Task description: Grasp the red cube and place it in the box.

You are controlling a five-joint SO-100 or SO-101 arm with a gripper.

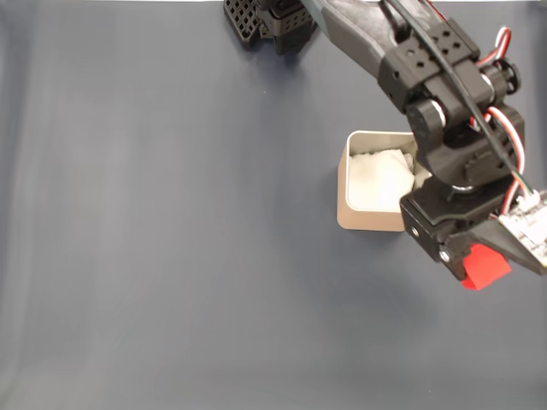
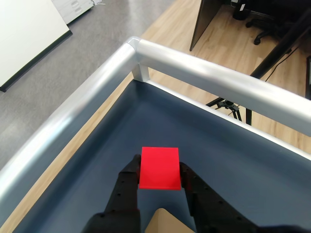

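So the arm comes in from the top of the fixed view, slants down toward the right side and folds at the wrist so the claw points down and toward the bottom right corner. Loads of red, white and black wires loop along the last joints, and there's a small white circuit board stuck out at the right edge.

The claw is pinching the red cube. In the wrist view you can see it clearly: the two black fingers sit on either side of the cube, pressed against its left and right faces, with the cube's top face facing the camera. The cube looks lifted off the dark blue mat, but I can't tell how high.

The box sits just up and left of the claw in the fixed view, beige with white padding inside, and the arm's wrist covers its right side. So the cube is beside the box, past its lower right corner, not in it. A beige corner pokes in at the bottom of the wrist view, right under the fingers.

Wrist view also shows a shiny metal rail running round the edge of the mat, with wooden floor beyond it.
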